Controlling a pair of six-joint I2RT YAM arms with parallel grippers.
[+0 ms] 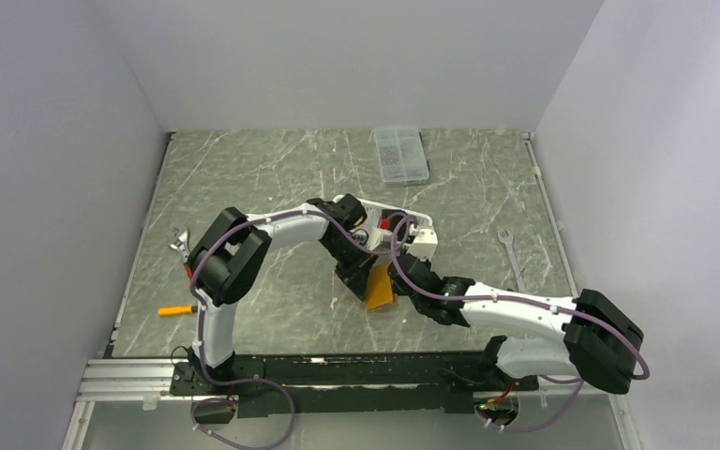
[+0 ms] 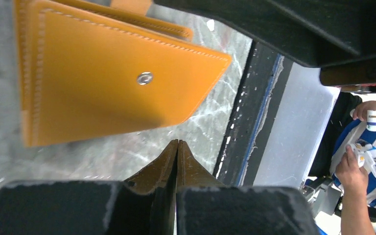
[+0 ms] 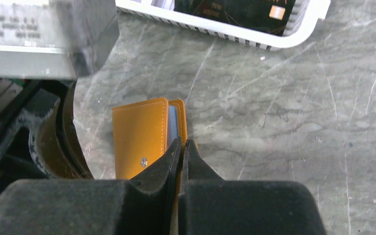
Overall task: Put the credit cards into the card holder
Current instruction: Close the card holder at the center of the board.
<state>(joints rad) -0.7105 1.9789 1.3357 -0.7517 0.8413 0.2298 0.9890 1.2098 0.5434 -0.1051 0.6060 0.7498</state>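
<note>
Top external, around holder (image 1: 380,289): clear box (image 1: 400,155) well behind; wrench (image 1: 511,253) to the right; screwdriver (image 1: 176,310) well to the left.
Right wrist, obstruction: basket (image 3: 274,44) holding black card (image 3: 235,12), near, behind holder.
Holder: between both claws, leaves slightly parted, blue inside.
Right claw (image 3: 182,143): clenched on holder's right leaf.
Left claw (image 2: 177,144): clenched, empty, just beside holder.

Orange card holder (image 3: 139,142), pale stitching; grey-green marbled table (image 3: 284,122); white slotted basket (image 3: 254,41)
</note>
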